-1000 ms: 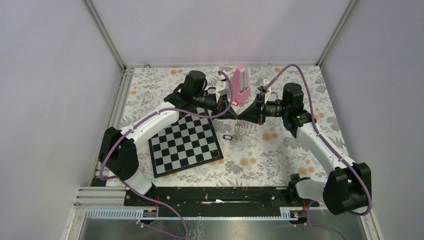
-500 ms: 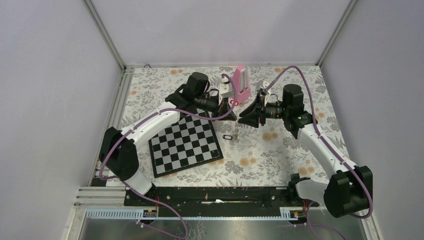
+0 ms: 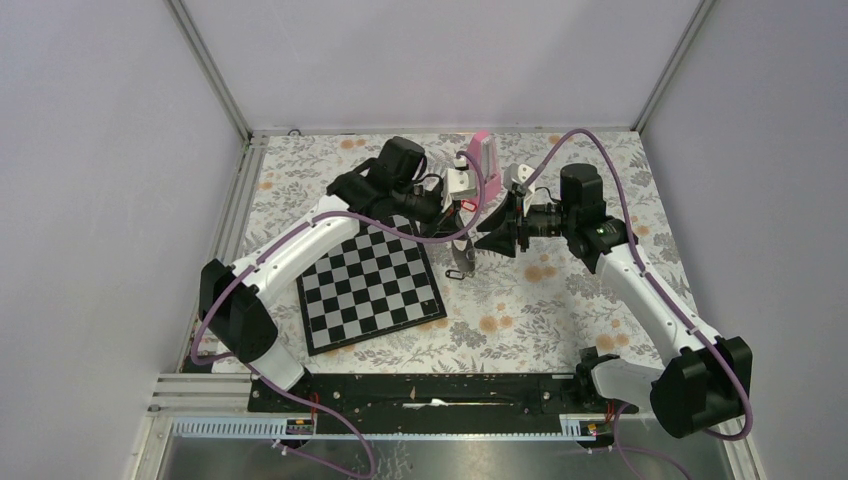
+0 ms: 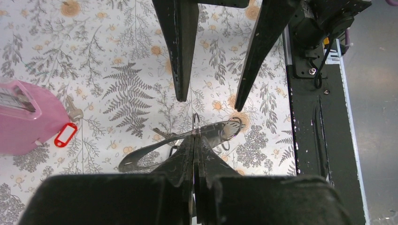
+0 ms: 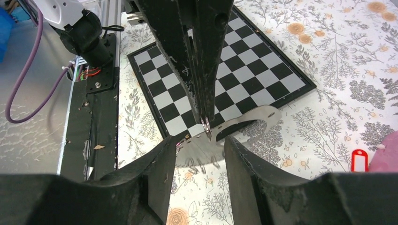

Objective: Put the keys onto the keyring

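Currently clamps the keyring (image 5: 248,120) in the left gripper (image 4: 194,136) above the table (image 3: 545,305); aims the right gripper (image 5: 201,140) leftward at it, jaws apart; shows the red key (image 4: 65,135) lying beside the metronome (image 4: 23,117).

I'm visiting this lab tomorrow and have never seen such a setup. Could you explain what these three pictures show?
Two white robot arms, the left arm and right arm, are bolted at the near edge of a floral table. One picture looks down from above; the other two come from a camera on each wrist, showing its own black fingers at the bottom. On the table are a chessboard, a pink metronome and, beside it, a small red-headed key. The left gripper is shut on the keyring, a pale curved loop held above the table. The right gripper faces it, jaws open, holding nothing.
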You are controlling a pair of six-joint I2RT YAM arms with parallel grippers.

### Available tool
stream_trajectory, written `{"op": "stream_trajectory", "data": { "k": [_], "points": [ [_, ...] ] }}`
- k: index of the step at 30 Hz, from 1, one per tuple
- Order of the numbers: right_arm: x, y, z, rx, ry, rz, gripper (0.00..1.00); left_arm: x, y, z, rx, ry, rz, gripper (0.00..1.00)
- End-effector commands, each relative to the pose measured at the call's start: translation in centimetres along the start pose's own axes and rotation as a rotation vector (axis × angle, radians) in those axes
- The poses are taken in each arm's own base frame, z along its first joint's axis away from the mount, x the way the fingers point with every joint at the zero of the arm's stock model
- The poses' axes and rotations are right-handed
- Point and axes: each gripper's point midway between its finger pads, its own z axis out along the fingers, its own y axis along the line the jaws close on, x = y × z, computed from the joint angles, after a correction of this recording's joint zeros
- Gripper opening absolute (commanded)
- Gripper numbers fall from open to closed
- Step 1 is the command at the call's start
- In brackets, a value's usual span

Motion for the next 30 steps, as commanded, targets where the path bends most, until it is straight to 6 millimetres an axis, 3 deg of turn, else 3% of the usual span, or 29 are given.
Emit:
{"op": "stream_trajectory", "data": {
  "k": [1, 18, 22, 26, 30],
  "points": [
    [-1.3, -0.2, 0.5, -0.012, -0.014, -0.075, 0.48, -2.2, -0.4, -0.6, -0.01, -0.033, 0.045, 0.0],
    [0.3, 0.5, 1.2, -0.052, -0.016, -0.058, 0.18, -1.7, -1.2, 0.4, 0.045, -0.03, 0.002, 0.0],
    [-0.5, 0.5, 1.2, -0.044, -0.041, -0.052, 0.04, -2.3, -1.4, 0.2, 0.044, -0.064, 0.009, 0.0],
    [-3.0, 0.5, 1.2, -0.042, -0.089, -0.042, 0.0, -3.4, -1.0, -1.0, 0.03, -0.16, 0.036, 0.28],
    [-5.6, 0.8, 1.1, -0.064, -0.144, 0.004, 0.0, -4.8, -0.3, -3.3, 0.019, -0.299, 0.033, 0.48]
  ]
}}
